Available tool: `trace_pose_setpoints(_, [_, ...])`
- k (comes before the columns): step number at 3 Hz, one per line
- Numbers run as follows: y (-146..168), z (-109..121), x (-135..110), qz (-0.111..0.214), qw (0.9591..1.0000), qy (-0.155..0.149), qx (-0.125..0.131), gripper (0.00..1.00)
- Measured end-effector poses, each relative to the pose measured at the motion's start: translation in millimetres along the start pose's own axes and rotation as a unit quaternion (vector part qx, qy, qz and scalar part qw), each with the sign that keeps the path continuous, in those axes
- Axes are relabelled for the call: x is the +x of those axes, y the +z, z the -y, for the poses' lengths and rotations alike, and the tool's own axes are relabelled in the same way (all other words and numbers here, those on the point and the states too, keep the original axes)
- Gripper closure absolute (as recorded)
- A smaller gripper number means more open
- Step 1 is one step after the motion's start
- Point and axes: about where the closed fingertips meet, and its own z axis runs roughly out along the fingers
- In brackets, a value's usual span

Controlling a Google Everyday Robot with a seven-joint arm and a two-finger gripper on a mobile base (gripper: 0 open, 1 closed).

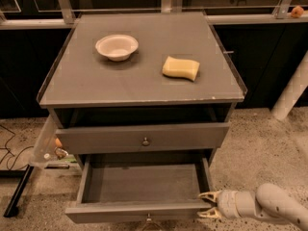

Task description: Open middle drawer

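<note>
Gripper [202, 205] is low at the right, fingers [208, 195] spread apart and clamped on nothing. Middle drawer [144, 183] lies directly left of the fingers, its right front corner at their tips; contact uncertain. The front's long axis runs left-right, away from the fingers. Drawer stands pulled well out: plain grey inside, small knob [148, 219] on the front. Judgement: opening looks done.
</note>
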Motion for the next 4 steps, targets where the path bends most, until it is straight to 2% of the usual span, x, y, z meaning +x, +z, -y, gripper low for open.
trace_pose_setpoints(1, [-1.0, 0.1, -0.9, 0.000, 1.0000, 0.000, 0.000, 0.52])
trace_pose_setpoints(2, [-4.9, -18.1, 2.7, 0.007, 0.9998, 0.003, -0.015, 0.75])
trace_pose_setpoints(3, [-7.4, -17.0, 0.2, 0.007, 0.9998, 0.003, -0.015, 0.97])
trace_pose_setpoints(4, [-10.6, -22.2, 1.0, 0.006, 0.9998, 0.005, -0.018, 1.00])
